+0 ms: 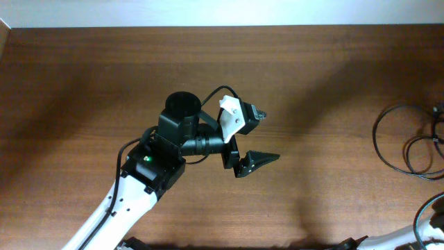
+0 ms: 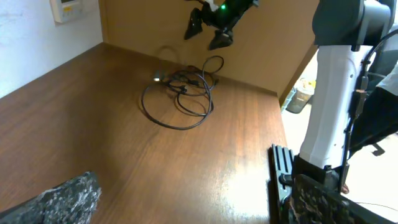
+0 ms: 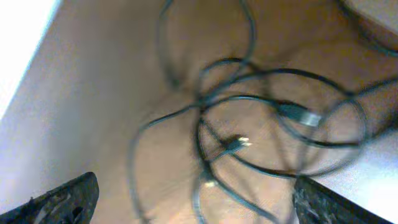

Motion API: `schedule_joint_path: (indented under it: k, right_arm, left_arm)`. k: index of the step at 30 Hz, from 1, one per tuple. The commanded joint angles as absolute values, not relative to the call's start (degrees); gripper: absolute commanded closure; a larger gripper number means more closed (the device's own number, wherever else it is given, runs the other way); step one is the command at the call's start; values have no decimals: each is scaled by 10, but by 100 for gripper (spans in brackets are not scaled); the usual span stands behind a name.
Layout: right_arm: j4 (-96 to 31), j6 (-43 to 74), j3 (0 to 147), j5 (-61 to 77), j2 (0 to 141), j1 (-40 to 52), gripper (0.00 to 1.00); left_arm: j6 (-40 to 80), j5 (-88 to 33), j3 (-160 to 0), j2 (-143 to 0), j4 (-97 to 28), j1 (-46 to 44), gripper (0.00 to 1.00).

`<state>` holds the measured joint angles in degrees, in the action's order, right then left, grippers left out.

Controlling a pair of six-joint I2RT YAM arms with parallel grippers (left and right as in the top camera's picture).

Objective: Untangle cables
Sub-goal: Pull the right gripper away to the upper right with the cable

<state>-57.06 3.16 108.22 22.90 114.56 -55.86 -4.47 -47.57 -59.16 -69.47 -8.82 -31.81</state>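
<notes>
The cables are thin black cords in tangled loops at the table's far right edge. In the left wrist view the cables lie far ahead. My right gripper hangs open above them there. In the right wrist view the cables are blurred, with small metal-tipped plugs. They lie just under my right gripper, whose fingers are wide apart and hold nothing. My left gripper is open and empty over the table's middle, far from the cables. It also shows in the left wrist view.
The wooden table fills the overhead view. The right arm's white column stands at the table's edge. A white wall panel is at the far corner. Thicker black arm wiring loops at the bottom right.
</notes>
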Motion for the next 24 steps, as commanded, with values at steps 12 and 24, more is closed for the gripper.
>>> schedule_joint_path:
  k: [12, 24]
  right_arm:
    - [-747, -109, 1100, 231, 1128, -418, 4]
    - [-662, 0, 1095, 84, 1245, -357, 28]
  left_arm:
    - [-30, -484, -599, -640, -65, -318, 1]
    - [-8, -482, -599, -640, -34, -318, 1]
